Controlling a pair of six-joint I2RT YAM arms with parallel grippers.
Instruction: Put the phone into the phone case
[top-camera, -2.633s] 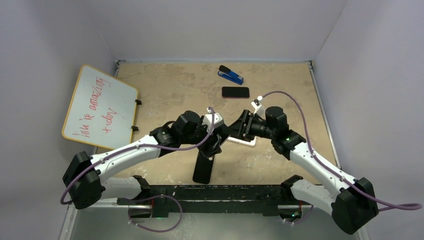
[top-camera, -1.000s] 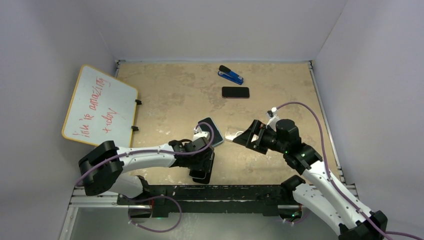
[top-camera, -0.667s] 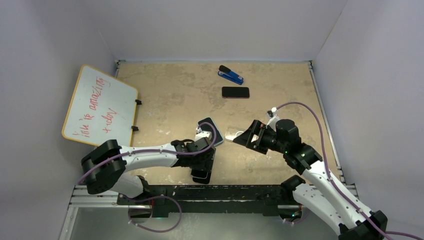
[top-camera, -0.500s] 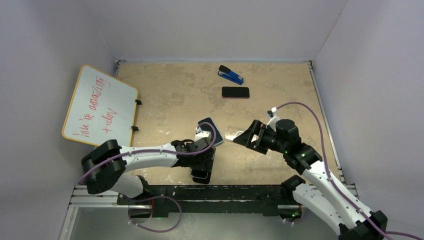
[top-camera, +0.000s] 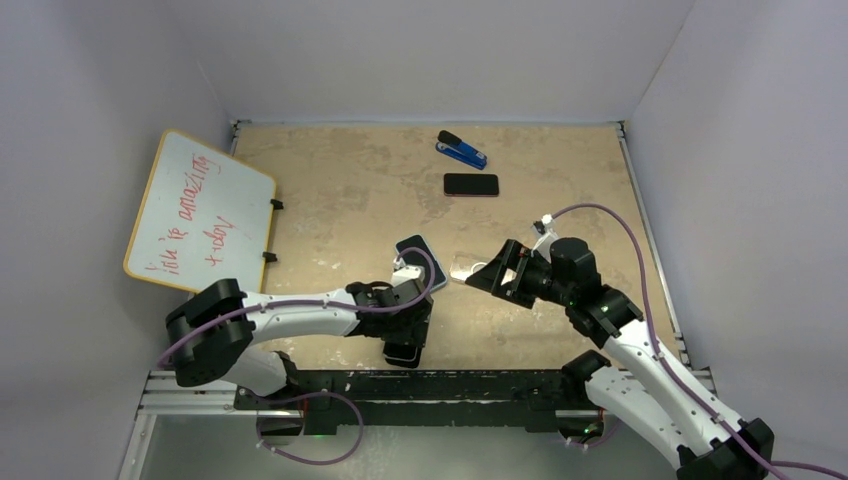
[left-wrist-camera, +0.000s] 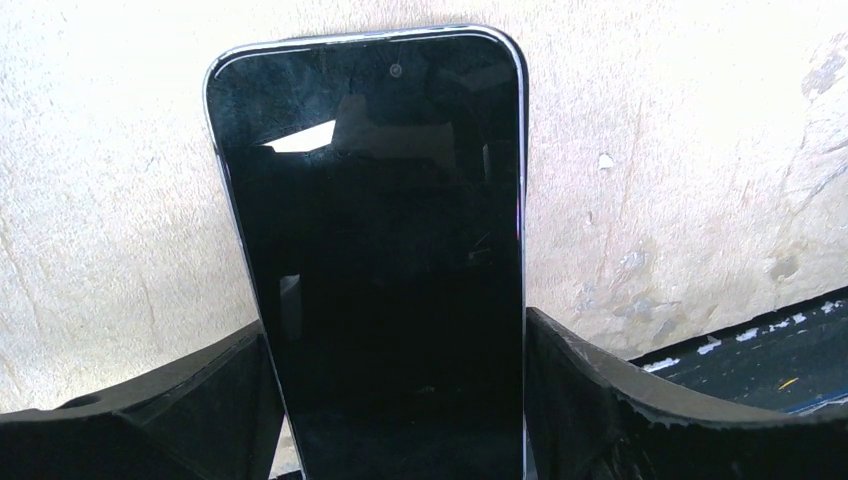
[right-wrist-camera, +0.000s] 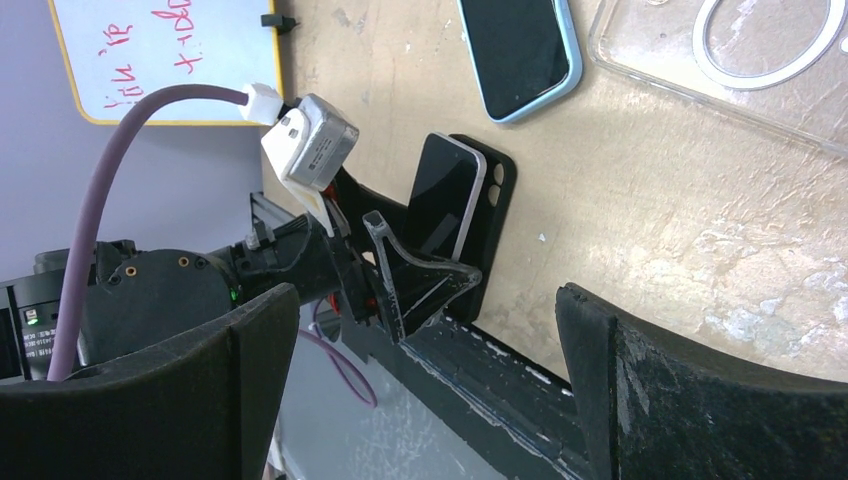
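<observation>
The phone, dark-screened with a silver edge, stands between the fingers of my left gripper, which is shut on its sides. From the right wrist view the phone rests tilted on a black phone case lying flat near the table's front edge. In the top view my left gripper sits low over both and hides most of them. My right gripper hovers open to the right, empty, beside a clear case.
A phone in a light blue case lies just behind the left gripper. Another black phone and a blue stapler lie at the back. A whiteboard leans at the left wall. The black front rail runs close by.
Over the earlier frames my left gripper came down to the black case at the front edge and my right gripper drew back rightward. In the last second almost nothing moved.
</observation>
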